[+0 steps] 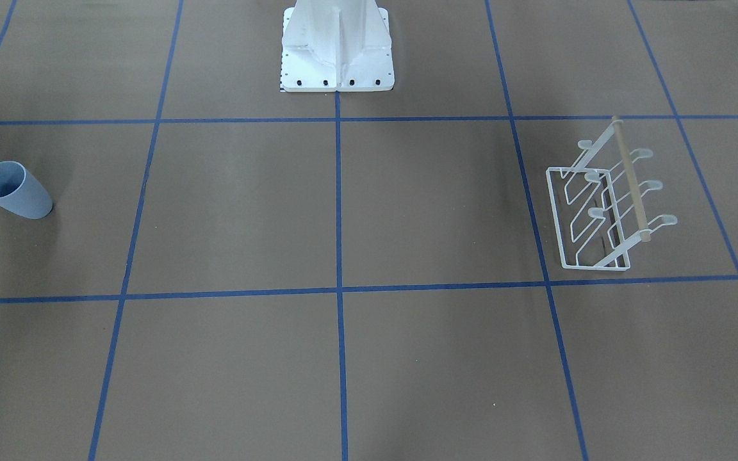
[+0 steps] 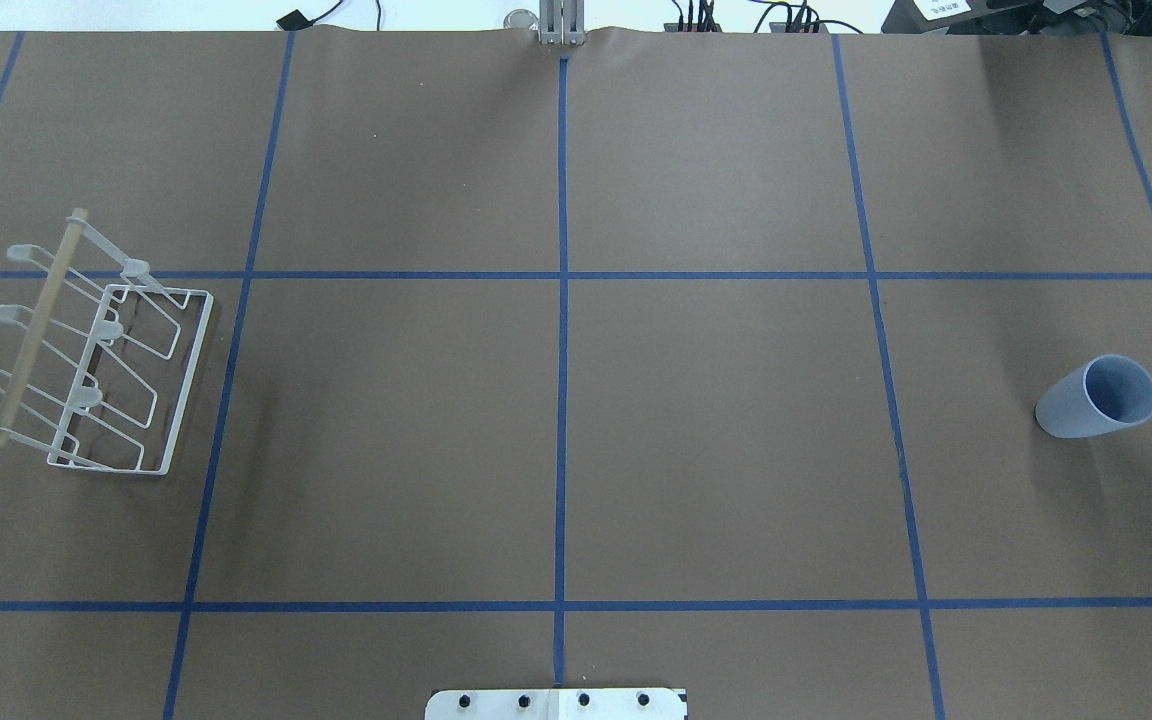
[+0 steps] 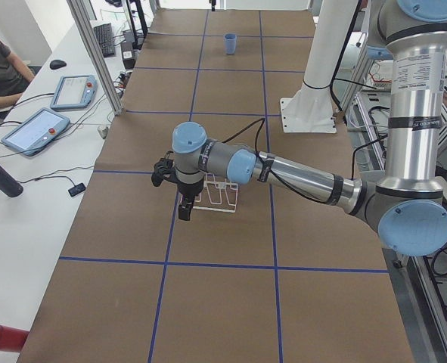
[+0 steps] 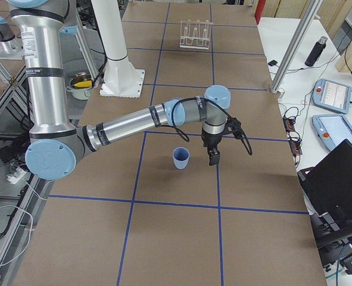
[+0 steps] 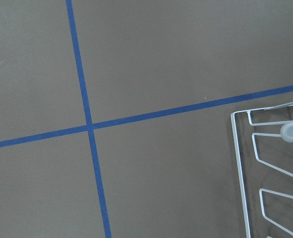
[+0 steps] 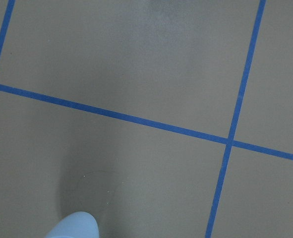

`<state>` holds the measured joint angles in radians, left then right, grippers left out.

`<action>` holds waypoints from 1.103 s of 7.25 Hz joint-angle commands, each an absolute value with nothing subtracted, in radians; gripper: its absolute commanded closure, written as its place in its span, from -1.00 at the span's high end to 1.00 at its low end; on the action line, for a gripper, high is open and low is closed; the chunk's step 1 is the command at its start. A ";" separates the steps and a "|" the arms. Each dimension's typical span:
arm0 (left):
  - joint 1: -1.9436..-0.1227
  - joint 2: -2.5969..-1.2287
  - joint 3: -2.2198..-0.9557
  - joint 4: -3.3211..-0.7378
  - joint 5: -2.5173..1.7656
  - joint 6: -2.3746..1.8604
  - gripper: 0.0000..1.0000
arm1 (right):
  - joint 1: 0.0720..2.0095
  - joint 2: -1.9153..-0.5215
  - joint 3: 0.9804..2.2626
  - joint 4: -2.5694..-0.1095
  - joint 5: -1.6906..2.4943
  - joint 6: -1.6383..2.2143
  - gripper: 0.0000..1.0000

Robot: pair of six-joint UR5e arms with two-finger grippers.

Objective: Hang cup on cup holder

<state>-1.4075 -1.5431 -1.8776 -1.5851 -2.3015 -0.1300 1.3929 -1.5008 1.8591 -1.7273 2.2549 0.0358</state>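
The pale blue cup (image 1: 13, 190) stands upright, mouth up, on the brown table at the robot's right end (image 2: 1096, 397). Its rim shows at the bottom of the right wrist view (image 6: 72, 227). The white wire cup holder (image 1: 606, 205) with its wooden rod stands at the left end (image 2: 101, 350), and its base corner shows in the left wrist view (image 5: 265, 168). No peg holds anything. My right gripper (image 4: 213, 156) hangs just beside the cup (image 4: 181, 158). My left gripper (image 3: 184, 208) hangs beside the holder (image 3: 219, 193). I cannot tell whether either is open.
The white pedestal base (image 2: 556, 703) stands at the robot's side of the table's middle. Blue tape lines grid the brown surface. A side table with tablets (image 3: 38, 128), a black bottle (image 3: 0, 178), an aluminium post (image 3: 94, 53) and a seated person (image 3: 0, 68) lies beyond the far edge.
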 commanded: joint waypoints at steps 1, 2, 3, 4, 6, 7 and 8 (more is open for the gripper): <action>-1.408 -1.542 -1.876 -1.585 -2.303 -0.132 0.96 | 1.393 -1.505 1.865 -1.718 2.258 0.034 1.00; -1.408 -1.542 -1.872 -1.585 -2.303 -0.130 0.96 | 1.390 -1.512 1.867 -1.680 2.260 0.034 1.00; -1.408 -1.542 -1.871 -1.585 -2.303 -0.130 0.96 | 1.388 -1.523 1.865 -1.661 2.261 0.035 1.00; -1.408 -1.542 -1.871 -1.586 -2.304 -0.132 0.96 | 1.381 -1.525 1.861 -1.661 2.261 0.035 1.00; -1.408 -1.543 -1.878 -1.586 -2.304 -0.130 0.96 | 1.364 -1.529 1.864 -1.654 2.272 0.034 1.00; -1.408 -1.543 -1.885 -1.586 -2.306 -0.132 0.96 | 1.349 -1.535 1.864 -1.625 2.276 0.035 1.00; -1.408 -1.543 -1.887 -1.586 -2.309 -0.132 0.96 | 1.330 -1.554 1.864 -1.617 2.276 0.035 1.00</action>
